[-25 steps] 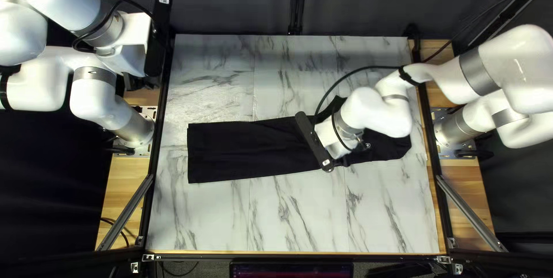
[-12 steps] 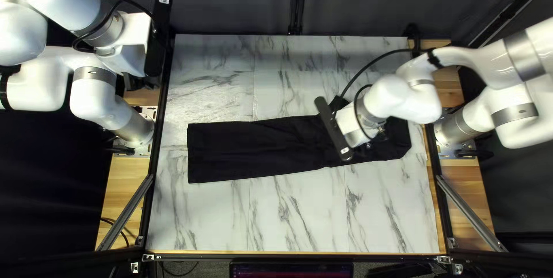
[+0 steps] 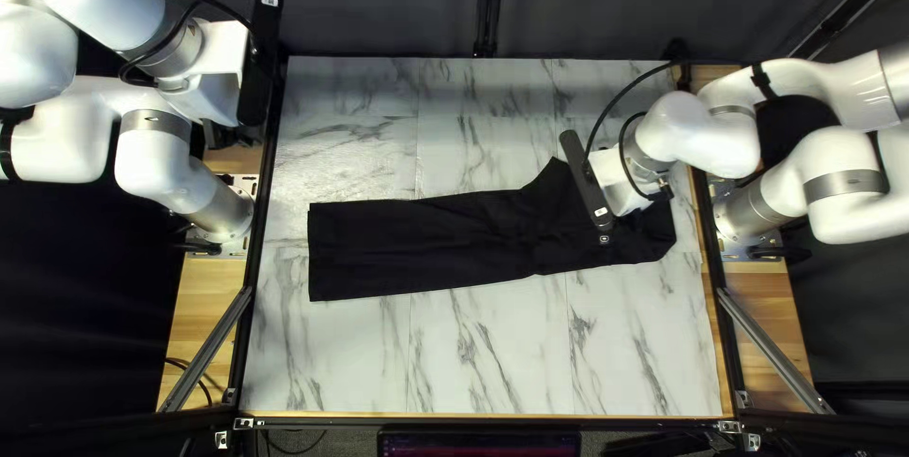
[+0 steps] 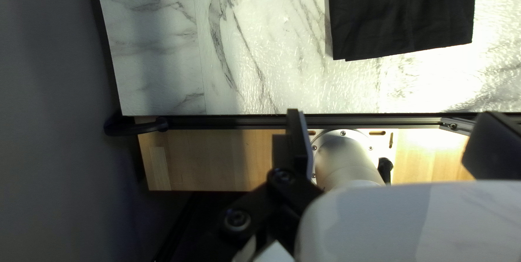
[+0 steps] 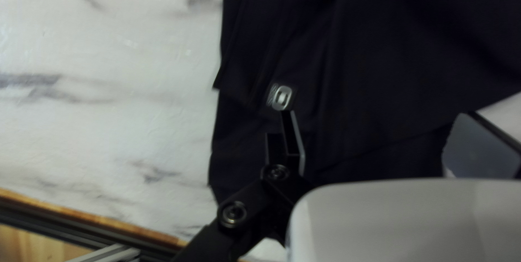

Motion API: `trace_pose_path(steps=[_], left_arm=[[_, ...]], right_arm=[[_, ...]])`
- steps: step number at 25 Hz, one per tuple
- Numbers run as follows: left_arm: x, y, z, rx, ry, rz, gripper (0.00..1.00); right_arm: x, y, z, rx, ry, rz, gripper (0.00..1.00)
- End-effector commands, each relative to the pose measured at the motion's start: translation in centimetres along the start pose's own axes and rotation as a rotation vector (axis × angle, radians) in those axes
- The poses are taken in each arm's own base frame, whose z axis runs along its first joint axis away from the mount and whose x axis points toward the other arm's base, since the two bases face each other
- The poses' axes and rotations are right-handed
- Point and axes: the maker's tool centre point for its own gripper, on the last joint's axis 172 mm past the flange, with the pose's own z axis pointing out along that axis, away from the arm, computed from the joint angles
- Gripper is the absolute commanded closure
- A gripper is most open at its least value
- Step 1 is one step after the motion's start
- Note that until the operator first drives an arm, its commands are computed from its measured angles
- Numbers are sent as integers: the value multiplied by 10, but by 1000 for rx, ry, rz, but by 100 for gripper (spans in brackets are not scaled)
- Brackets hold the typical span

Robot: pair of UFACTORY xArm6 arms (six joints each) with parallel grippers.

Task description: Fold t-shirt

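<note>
Presently, the table (image 3: 473, 353) carries the workpiece lengthwise across its middle. The left arm (image 3: 156, 154) is parked off the table's left side; the right arm (image 3: 705, 135) reaches in over the cloth. The t-shirt (image 3: 426, 244) lies as a long, narrow strip: square end at the left of the top left view, wider end at the right, beneath the right arm. Judged from this layout, lengthwise folding is well advanced and shortening the strip probably remains. The left gripper (image 4: 389, 112) is spread wide with nothing between its fingers. The right gripper (image 5: 374, 115) is likewise spread wide — over the cloth, not clamped on it; its height above the surface cannot be told. Before the next fold, tuck the projecting corner (image 3: 553, 173) inward; otherwise it may stick out of the finished bundle. Take all stacked layers at an end, lift only enough to clear the strip, and lay down slowly — a shallow pinch may peel off the top layer alone. Avoid snagging at the small emblem (image 5: 282, 97), seen beside one right fingertip.
</note>
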Motion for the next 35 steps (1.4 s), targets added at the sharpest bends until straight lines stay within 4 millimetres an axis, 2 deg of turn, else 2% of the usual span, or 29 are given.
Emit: trace_pose_path(steps=[1,8,13,22,29,35], left_arm=[[0,0,0,0,0,0,0],[0,0,0,0,0,0,0],[0,0,0,0,0,0,0],[0,0,0,0,0,0,0],[0,0,0,0,0,0,0],[0,0,0,0,0,0,0]], right_arm=[[-14,3,11,58,-42,42,0],[-13,22,23,148,-98,111,0],[-15,26,30,181,-138,144,0],[-23,19,33,190,-176,190,0],[-5,9,25,175,-150,177,0],[5,1,27,169,-116,145,0]])
